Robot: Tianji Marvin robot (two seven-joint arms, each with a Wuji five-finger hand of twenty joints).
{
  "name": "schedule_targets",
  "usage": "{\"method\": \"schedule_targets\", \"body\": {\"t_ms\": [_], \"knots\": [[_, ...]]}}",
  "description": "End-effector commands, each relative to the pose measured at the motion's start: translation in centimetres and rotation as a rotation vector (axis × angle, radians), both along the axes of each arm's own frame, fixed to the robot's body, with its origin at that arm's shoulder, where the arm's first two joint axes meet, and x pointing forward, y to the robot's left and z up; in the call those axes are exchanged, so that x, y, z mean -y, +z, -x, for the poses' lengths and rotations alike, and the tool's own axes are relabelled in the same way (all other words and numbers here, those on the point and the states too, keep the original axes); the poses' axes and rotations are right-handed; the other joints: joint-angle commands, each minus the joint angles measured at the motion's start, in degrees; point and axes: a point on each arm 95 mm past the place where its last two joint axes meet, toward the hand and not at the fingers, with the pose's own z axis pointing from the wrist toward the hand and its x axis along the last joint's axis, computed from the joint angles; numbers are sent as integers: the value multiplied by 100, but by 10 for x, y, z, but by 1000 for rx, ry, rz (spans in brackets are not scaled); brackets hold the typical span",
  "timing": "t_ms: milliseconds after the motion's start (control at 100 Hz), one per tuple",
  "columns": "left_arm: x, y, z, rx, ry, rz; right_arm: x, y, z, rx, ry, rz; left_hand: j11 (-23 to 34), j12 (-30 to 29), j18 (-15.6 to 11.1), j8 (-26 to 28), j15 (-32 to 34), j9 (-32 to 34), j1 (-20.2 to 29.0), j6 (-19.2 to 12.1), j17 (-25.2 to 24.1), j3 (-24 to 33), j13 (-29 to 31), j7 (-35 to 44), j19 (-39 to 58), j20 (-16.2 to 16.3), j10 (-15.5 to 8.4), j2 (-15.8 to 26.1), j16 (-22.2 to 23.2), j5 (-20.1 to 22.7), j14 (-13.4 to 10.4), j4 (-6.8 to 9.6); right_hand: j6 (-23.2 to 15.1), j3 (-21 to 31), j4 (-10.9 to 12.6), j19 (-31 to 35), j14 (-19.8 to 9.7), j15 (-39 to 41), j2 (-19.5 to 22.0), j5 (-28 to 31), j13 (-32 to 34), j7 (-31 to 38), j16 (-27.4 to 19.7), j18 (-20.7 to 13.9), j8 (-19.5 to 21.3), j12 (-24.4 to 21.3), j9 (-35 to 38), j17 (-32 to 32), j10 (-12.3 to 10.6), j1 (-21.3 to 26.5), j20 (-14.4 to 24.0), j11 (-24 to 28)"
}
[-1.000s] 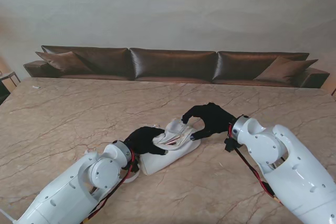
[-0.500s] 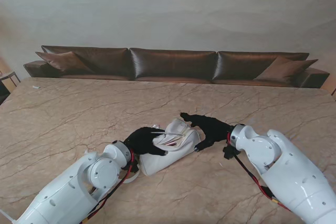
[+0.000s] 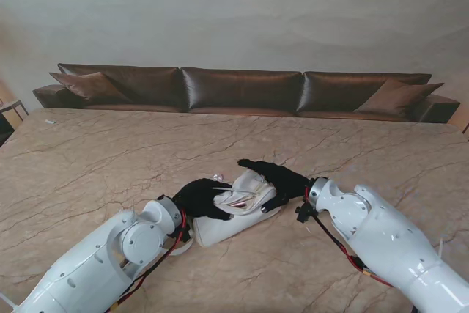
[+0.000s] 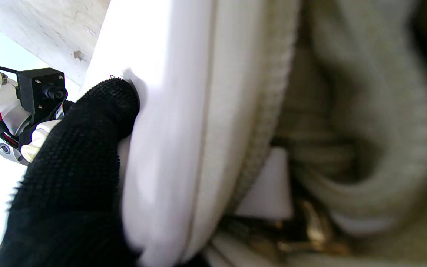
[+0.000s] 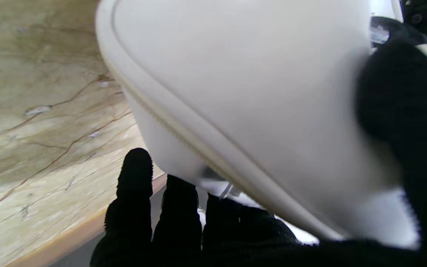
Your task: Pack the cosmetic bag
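Soft white leatherette cosmetics bag (image 3: 238,210) with a zip round its rim lies on the beige veined marble desk (image 3: 95,159), near me, between both arms. Mouth gapes upward.

Left hand (image 3: 199,197), black-gloved, is clamped on the bag's left rim. In the left wrist view a gloved thumb presses the outer wall (image 4: 169,122) beside the zipper tape; the other fingers I cannot see, probably inside the mouth. I judge a pinch on the wall.

Right hand (image 3: 272,179), also black-gloved, cups the bag's far right end. In the right wrist view three fingers (image 5: 135,185) lie side by side under the rounded shell (image 5: 258,81), thumb over the other side. It wraps the bag; how firm, I cannot tell.

Handling, as judgement: light, limp, skin smooth and likely slippery under knit gloves. Walls buckle when squeezed, so the mouth folds shut unless both sides are held apart. Best holds are the stiffer zip rim and the seamed end corners, not the mid panel.

Inside, the left wrist view shows a pale block and something brass-coloured, blurred; I cannot name them.

Around: a long brown leather sofa (image 3: 242,89) with cushions behind the desk, well apart. A small speck lies far left on the desk, too small to identify. Nothing crowds the bag; the two hands themselves crowd the opening.
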Motion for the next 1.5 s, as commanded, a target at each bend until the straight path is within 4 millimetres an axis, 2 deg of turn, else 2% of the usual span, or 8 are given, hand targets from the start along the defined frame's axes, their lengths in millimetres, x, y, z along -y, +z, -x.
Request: {"method": "schedule_targets", "body": {"t_ms": [0,190,380,420,490,580,810,1490], "knots": [[3,-10,6,-23,1,-4,-13,-1,3,-3,23,-14,194,61,-9,-46,453,279,499,-1048,-56,803,228,356,6,128,-785,2446,184,302,-259,633,-163,177,-95,142,-102,275,-140,-74,87,263,206,-102,413,378,543,-4,-611,144,-18,769],[7,-10,7,-26,18,8,-15,-11,6,-17,28,2,177,33,-11,-117,425,267,475,-1029,-71,862,220,343,-24,156,-769,2381,203,288,-252,635,-1012,82,-91,272,-145,1153,-4,1274,369,2371,1102,-48,274,1401,2157,-10,-973,125,-99,1054],[7,-11,7,-23,36,21,-17,-20,7,-30,2,-9,-811,287,-56,-1200,-651,-7,-368,-964,-613,2030,-387,140,-767,63,-647,1088,156,-381,-86,566,-2567,-252,175,1168,-208,1357,1130,2669,937,4600,1330,-138,1495,1398,3132,352,-953,865,580,583],[6,-10,8,-27,43,23,-17,-20,7,-32,-5,-17,-1477,504,-87,-1402,-1297,-243,-884,-770,-1009,2073,-840,-51,-1205,-8,-561,841,75,-827,-23,828,-2988,-418,-719,1206,-215,1352,1075,3043,1053,5136,1366,-130,1039,1320,3319,336,-931,1221,672,457],[4,-9,9,-27,48,22,-18,-21,7,-34,-10,-23,-1785,108,-149,-1732,-2558,-1124,-1108,-355,-1633,1379,-1675,-507,-1866,-52,-425,704,-297,-1532,4,536,-3456,-420,-895,1263,-220,1384,974,3506,1237,5736,1415,-122,625,1231,3582,323,-905,1411,741,301],[0,-7,10,-11,48,26,-19,-22,7,-31,-13,-24,-1614,-1715,-168,-1886,-3856,-2482,-1596,284,-2328,-73,-2625,-1651,-2857,-270,-339,1265,-1007,-2014,-43,233,-3609,-240,-768,1368,-211,1497,1142,3865,1578,5807,1491,-100,579,1154,4003,333,-876,1507,836,149],[-19,12,11,-14,70,115,-21,-25,7,-40,-25,-44,-2716,-2946,-152,-3376,-5535,-3716,-2278,938,-3386,-335,-4105,-3486,-4870,-942,150,938,-2489,-2277,-9,-523,-3593,164,-372,1533,-143,1763,1636,4114,2558,5843,1742,-50,529,1298,5150,497,-870,1641,981,-106],[7,64,46,294,43,75,-26,-26,7,-6,-77,-70,-2800,-2994,-410,-3765,-5582,-3758,-1809,818,-3549,-407,-4323,-3866,-5377,-868,201,797,-2496,-1884,33,-530,-3565,426,-372,1855,-65,2271,1562,4290,2917,5847,2130,15,710,1640,5560,712,-803,1779,1091,232]]}}
